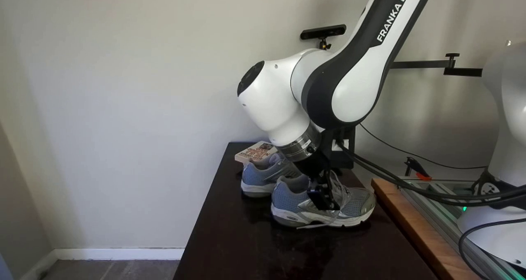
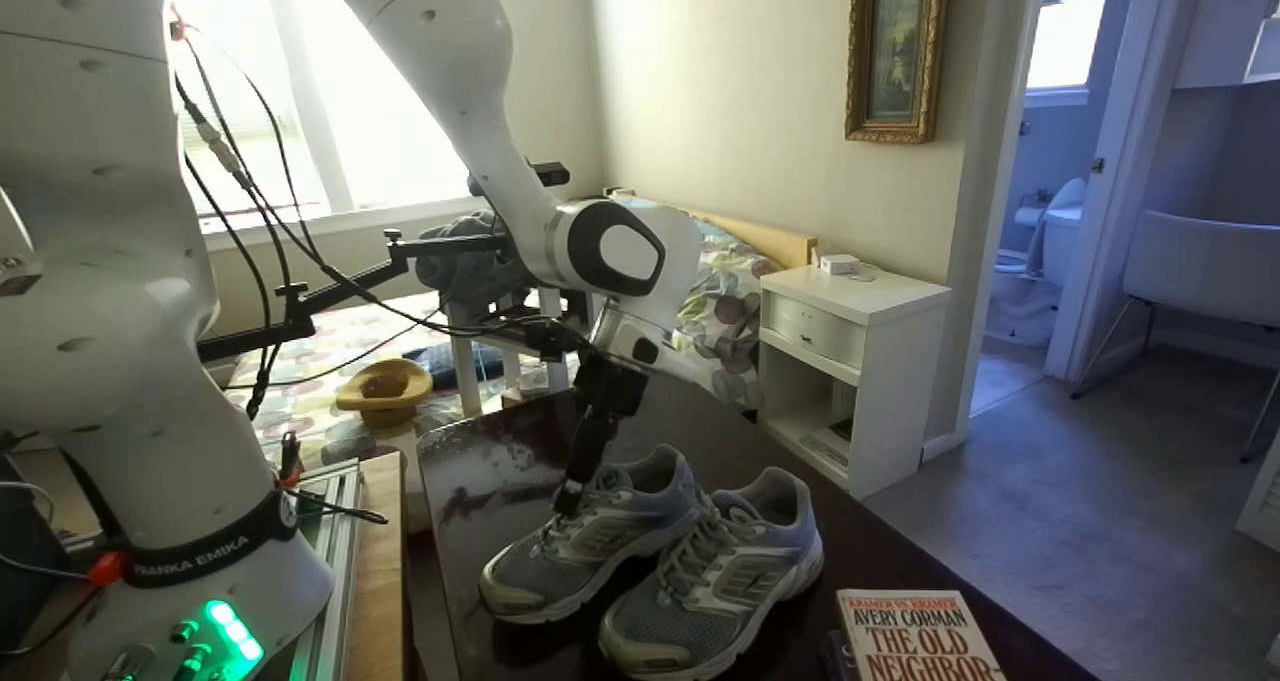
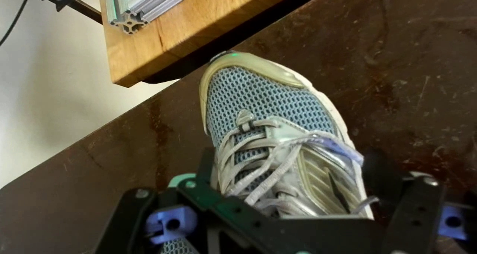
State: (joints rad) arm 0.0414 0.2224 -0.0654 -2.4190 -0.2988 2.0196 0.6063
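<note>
Dark tabletop (image 1: 230, 247) | 2 shoes (image 2: 715, 586) | 1 red-lettered book (image 2: 915, 639) | 1 hand (image 3: 292, 160), spread wide astride 1 shoe (image 3: 270, 97), grip unclear

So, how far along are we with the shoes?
Looks done: the gripper is down at one shoe, fingers spread to either side in the wrist view. In hand: nothing visibly pinched; whether the fingers touch the shoe, I can't tell. Left, probably: a grip, since the fingers stand apart; the laces look untied, and the other shoe stands alongside, not gripped.
</note>
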